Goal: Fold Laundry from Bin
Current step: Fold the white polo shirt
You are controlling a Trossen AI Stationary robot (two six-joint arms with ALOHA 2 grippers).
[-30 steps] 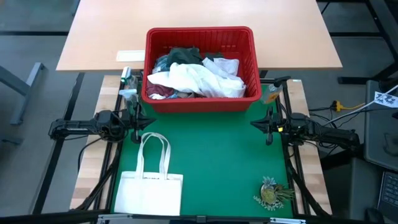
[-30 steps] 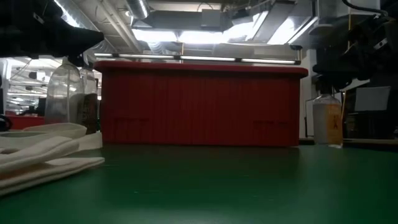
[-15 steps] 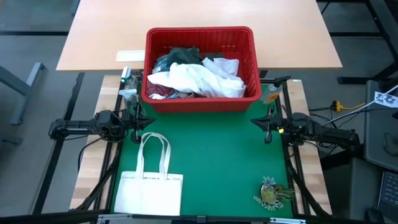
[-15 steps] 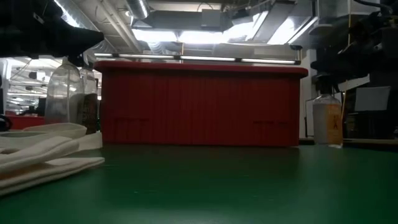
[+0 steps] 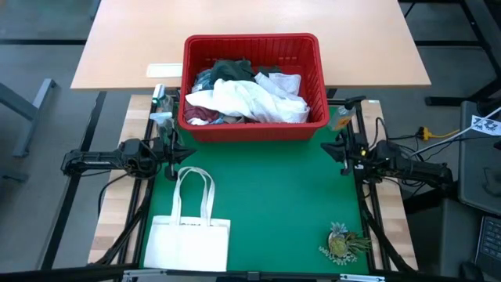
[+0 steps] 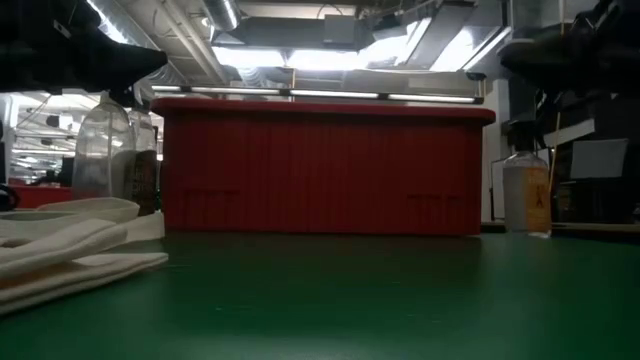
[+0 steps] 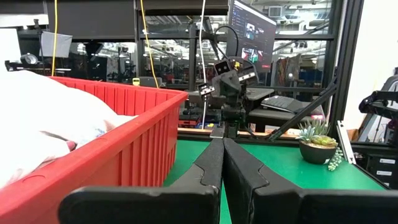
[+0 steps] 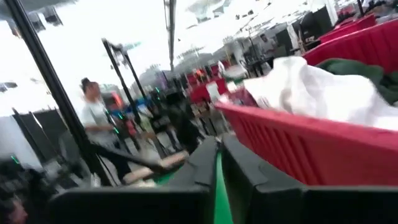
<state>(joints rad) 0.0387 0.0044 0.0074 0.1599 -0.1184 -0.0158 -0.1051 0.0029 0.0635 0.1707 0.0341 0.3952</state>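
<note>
The red bin (image 5: 252, 129) stands at the far middle of the green mat (image 5: 274, 204); the low view shows its near wall (image 6: 322, 170). The laundry is heaped in it: white cloth (image 5: 250, 100) on top, dark green (image 5: 231, 70) behind, maroon (image 5: 200, 116) at the near left. My left gripper (image 7: 222, 146) is shut and holds nothing, level beside the bin's near left corner (image 5: 186, 152). By the bin's near right corner, my right gripper (image 5: 327, 150) holds nothing, with a thin green slit between its fingers (image 8: 217, 163).
A flat white tote bag (image 5: 188, 235) lies at the mat's near left and shows in the low view (image 6: 60, 245). A small potted plant (image 5: 342, 243) sits at the near right. Bottles stand beside the bin at left (image 5: 160, 106) and right (image 6: 525, 195). A person (image 8: 96, 124) stands beyond the table.
My right gripper has risen a little near the bin's right corner, tipping its fingers upward and rolling at the wrist. The left arm, bin and laundry have kept still.
</note>
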